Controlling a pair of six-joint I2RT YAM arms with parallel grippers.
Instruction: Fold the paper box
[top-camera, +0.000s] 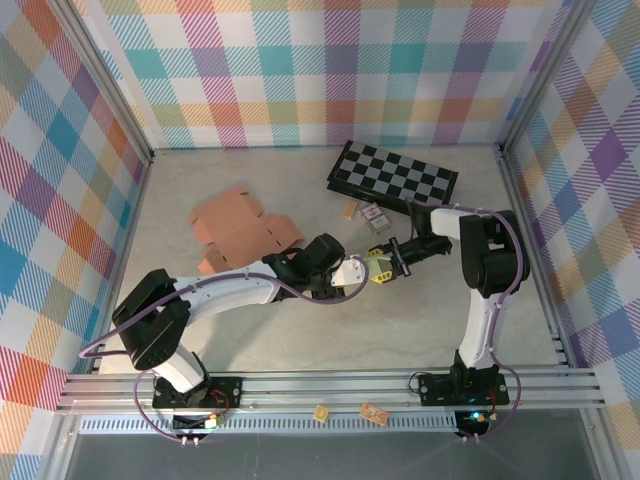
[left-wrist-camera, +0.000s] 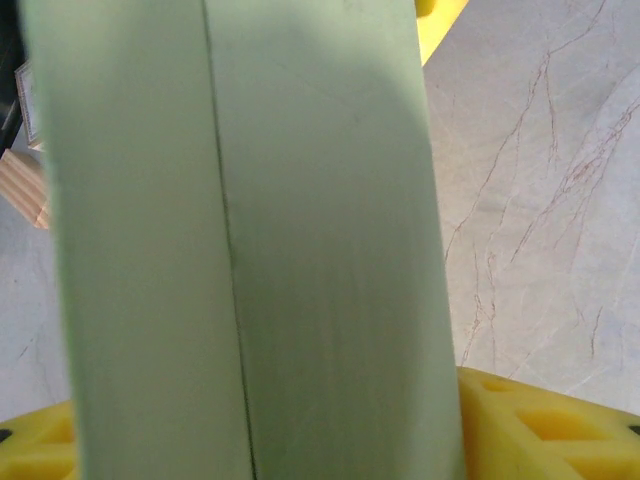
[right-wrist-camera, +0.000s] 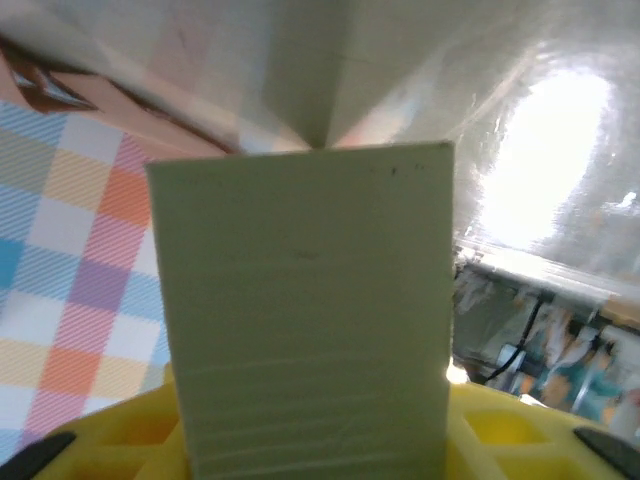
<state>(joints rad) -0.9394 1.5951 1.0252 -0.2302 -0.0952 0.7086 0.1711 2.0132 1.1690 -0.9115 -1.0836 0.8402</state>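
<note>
The paper box (top-camera: 350, 270) is a small pale green-white carton held above the middle of the table, between the two arms. My left gripper (top-camera: 342, 270) is shut on it from the left. In the left wrist view a pale green panel of the box (left-wrist-camera: 300, 250) with one crease line stands between yellow fingers (left-wrist-camera: 545, 425). My right gripper (top-camera: 381, 268) is letting go of the box on the right. In the right wrist view a flat panel of the box (right-wrist-camera: 300, 300) rises between its yellow fingers (right-wrist-camera: 520, 430).
A flat pink-brown cardboard blank (top-camera: 240, 232) lies at the left behind the left arm. A checkerboard (top-camera: 393, 172) lies at the back, with two small packets (top-camera: 366, 214) just in front of it. Plaid walls close off three sides.
</note>
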